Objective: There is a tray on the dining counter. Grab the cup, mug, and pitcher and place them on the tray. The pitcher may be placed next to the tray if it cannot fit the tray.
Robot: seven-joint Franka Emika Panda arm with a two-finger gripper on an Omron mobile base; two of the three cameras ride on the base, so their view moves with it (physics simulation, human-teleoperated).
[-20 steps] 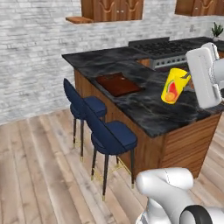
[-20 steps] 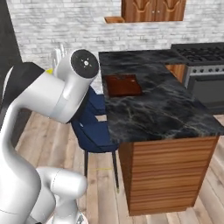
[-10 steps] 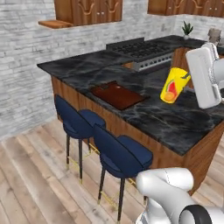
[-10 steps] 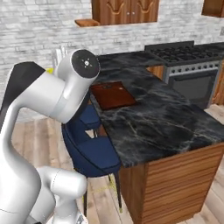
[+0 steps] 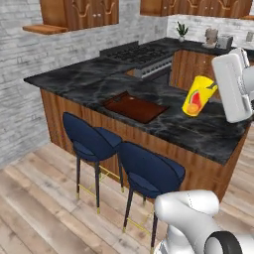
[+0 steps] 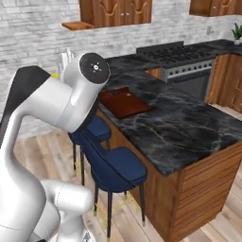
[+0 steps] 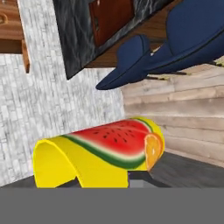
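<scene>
Gripping a yellow cup point(image 5: 198, 96) printed with a watermelon slice, the claw point(image 7: 103, 183) is closed narrowly around it, and the cup is carried tilted in the air close to the robot, still short of the dining counter point(image 5: 208, 130). In the hand view the same cup point(image 7: 100, 153) lies across the bottom, its open mouth to the left and an orange slice printed near its base.

Outward from there, the tray point(image 5: 135, 106) lies flat on the counter close to the front edge that faces the stools, roughly midway along its length and well apart from the raised cup. From the right base view the tray point(image 6: 124, 102) sits near that same edge with nothing on it.

Two dark blue stools point(image 5: 119, 156) stand side by side on the wood floor against the counter's panelled front. Beyond the counter a stove point(image 5: 140, 55) is set into the far run of cabinets.
</scene>
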